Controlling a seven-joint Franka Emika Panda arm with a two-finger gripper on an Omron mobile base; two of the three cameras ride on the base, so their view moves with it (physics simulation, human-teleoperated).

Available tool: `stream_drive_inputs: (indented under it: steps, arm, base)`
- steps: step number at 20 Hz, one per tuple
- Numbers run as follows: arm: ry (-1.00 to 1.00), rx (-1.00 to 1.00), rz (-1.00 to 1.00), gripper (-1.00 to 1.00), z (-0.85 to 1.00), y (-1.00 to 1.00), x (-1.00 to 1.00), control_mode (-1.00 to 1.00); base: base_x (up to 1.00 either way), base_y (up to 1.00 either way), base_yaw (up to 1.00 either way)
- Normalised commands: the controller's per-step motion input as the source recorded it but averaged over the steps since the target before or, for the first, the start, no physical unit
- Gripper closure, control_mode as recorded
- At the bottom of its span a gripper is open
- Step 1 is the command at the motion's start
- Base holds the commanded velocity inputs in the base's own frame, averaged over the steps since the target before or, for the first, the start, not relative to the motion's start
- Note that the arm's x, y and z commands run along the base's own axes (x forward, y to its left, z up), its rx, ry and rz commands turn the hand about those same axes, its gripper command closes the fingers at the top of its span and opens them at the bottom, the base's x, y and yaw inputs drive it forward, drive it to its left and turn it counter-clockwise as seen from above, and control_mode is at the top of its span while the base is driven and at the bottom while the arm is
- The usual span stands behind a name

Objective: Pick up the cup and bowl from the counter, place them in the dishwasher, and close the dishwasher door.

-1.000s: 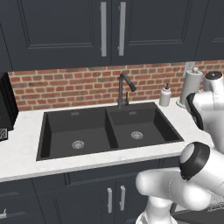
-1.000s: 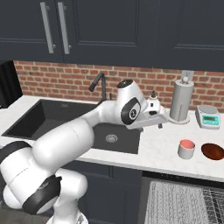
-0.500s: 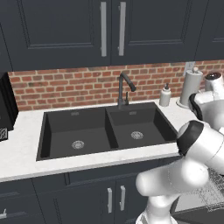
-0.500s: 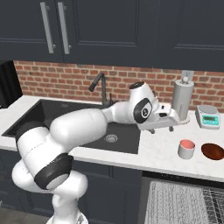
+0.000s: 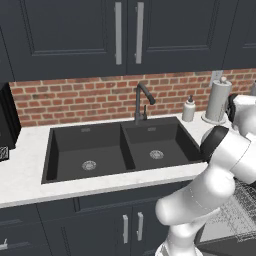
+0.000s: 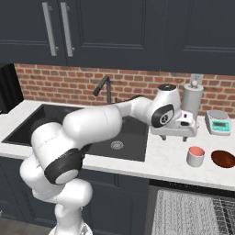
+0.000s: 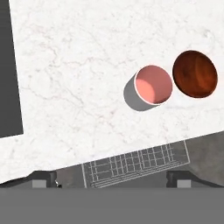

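A pink-lined white cup (image 6: 196, 157) stands upright on the white counter (image 6: 167, 160), with a dark brown bowl (image 6: 223, 159) right beside it. My gripper (image 6: 173, 137) hangs open above the counter, a little left of the cup and higher than it. From the hand view I look straight down on the cup (image 7: 153, 85) and bowl (image 7: 195, 74), both ahead of the gripper (image 7: 111, 180) and off to one side; the fingertips (image 7: 43, 179) stand far apart with nothing between them. The dishwasher's grey wire rack (image 6: 193, 213) shows below the counter edge, and its door is down.
The black double sink (image 5: 120, 150) with its faucet (image 5: 141, 102) lies left of the arm. A paper towel roll (image 6: 193, 98), a small scale (image 6: 218, 123) and a soap bottle (image 5: 188, 109) stand along the brick wall behind. A black appliance (image 5: 7, 125) sits at far left.
The arm has swung right along the counter, carrying the open gripper from over the sink's right side to just left of the cup. Cup and bowl have not moved.
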Motion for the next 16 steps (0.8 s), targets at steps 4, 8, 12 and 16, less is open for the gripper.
stream_drive_inputs:
  steps: [4, 8, 12, 16]
  arm:
    - [0.0, 0.0, 0.06, -1.0, -0.35, -0.01, 0.22, -1.0]
    - [0.0, -0.02, 0.07, -1.0, -0.4, 0.0, 0.4, -1.0]
    - [0.0, 0.0, 0.05, -1.0, -0.3, -0.06, 0.34, -1.0]
    - [0.01, 0.0, -0.01, -1.0, -0.25, -0.29, 0.05, -1.0]
  base:
    - [0.0, 0.0, 0.0]
    - [0.0, 0.0, 0.0]
    - [0.0, 0.0, 0.0]
    - [0.0, 0.0, 0.0]
